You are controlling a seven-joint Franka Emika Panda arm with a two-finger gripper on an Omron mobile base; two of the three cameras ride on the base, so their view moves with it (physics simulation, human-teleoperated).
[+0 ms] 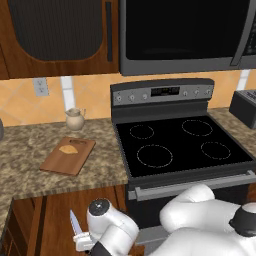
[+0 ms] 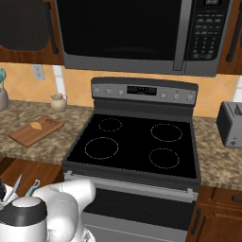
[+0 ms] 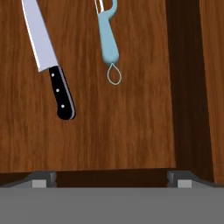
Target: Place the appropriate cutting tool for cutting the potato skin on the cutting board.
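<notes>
Left base view: my white arm rises from the lower right, the hand dropped low at about 7 o'clock of the frame, in front of the cabinet fronts under the granite counter (image 1: 30, 165). One knife (image 1: 75, 223) blade tip pokes up just beside my wrist. On the counter at 9 o'clock lies one cutting board (image 1: 62, 161), and on it one potato (image 1: 68, 149), toward the board's far end. One small jug (image 1: 75, 119) stands behind the board against the wall. One stove (image 1: 180, 142) with four burner rings sits at centre, one toaster (image 1: 245, 107) at 3 o'clock.

Right base view: the board carries the same single potato at 9 o'clock; the jug stands beyond it. At 7 o'clock, beside my arm, the knife tip and the pale blue peeler (image 2: 32, 188) stick up side by side, apart from each other.

Hand view: I look down on a wooden surface holding two tools. The peeler lies at 12 o'clock, its wire loop pointing toward me, its head cut off by the frame's edge. The knife lies at 10 o'clock, black handle toward me. My gripper (image 3: 112, 180) hangs open, its two fingertips spread wide at 6 o'clock, touching neither tool, well short of the peeler.
</notes>
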